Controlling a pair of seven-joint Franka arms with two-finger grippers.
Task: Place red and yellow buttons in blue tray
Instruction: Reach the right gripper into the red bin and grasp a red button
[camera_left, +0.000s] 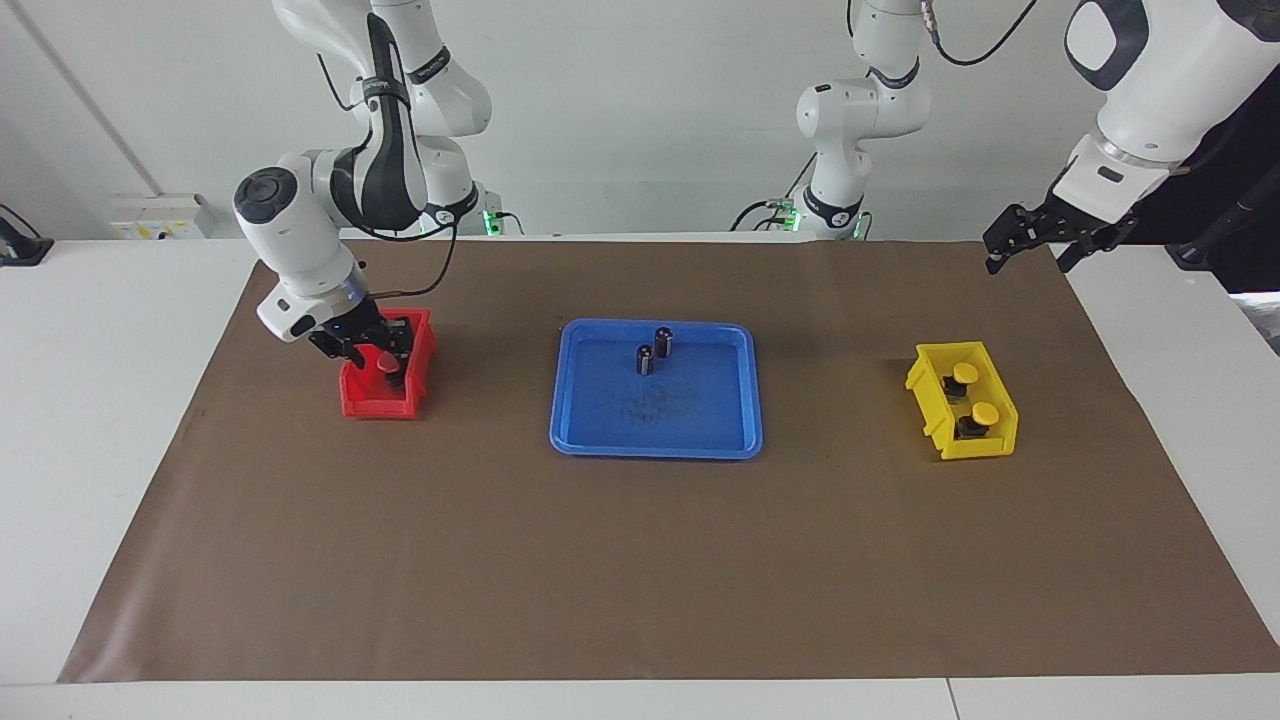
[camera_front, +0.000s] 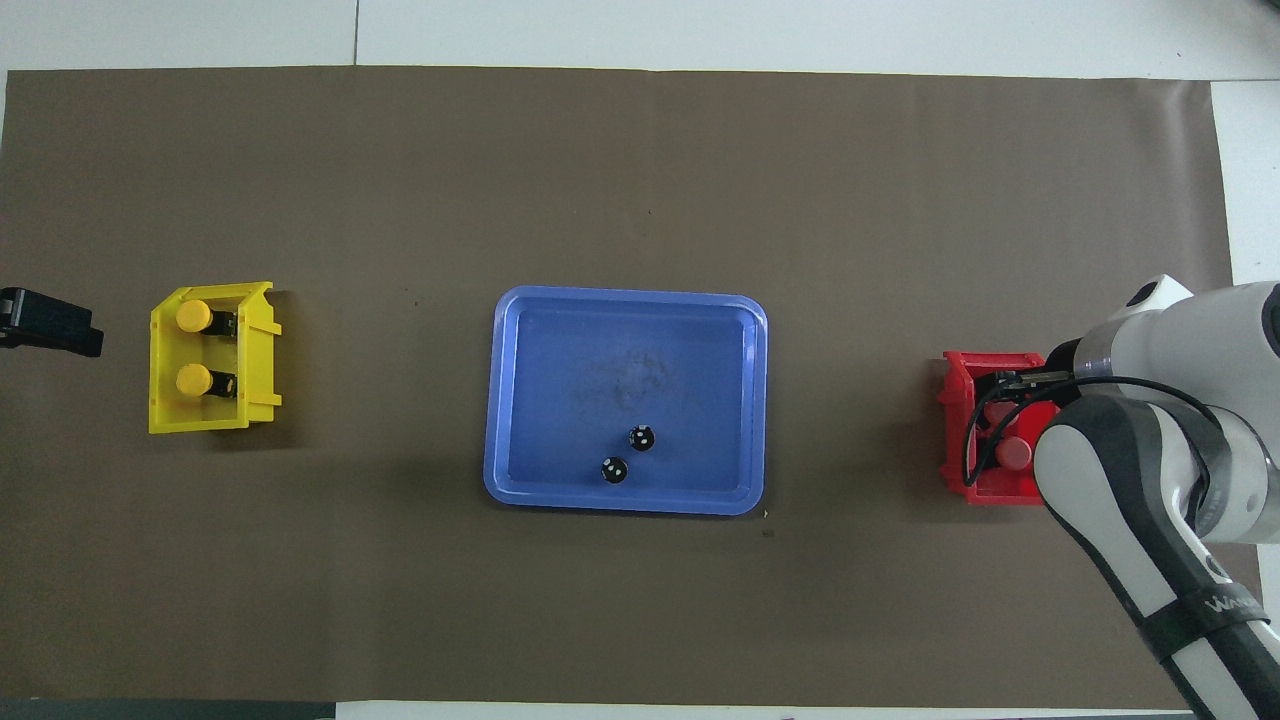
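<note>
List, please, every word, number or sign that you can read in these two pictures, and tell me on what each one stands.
"WA": white letters on the black band of the right arm, overhead view; the rest curves out of sight around the arm.
Black ring on the right arm, facing view: white print, too small to read.
Blue tray, red bin, yellow bin: no text to be seen.
</note>
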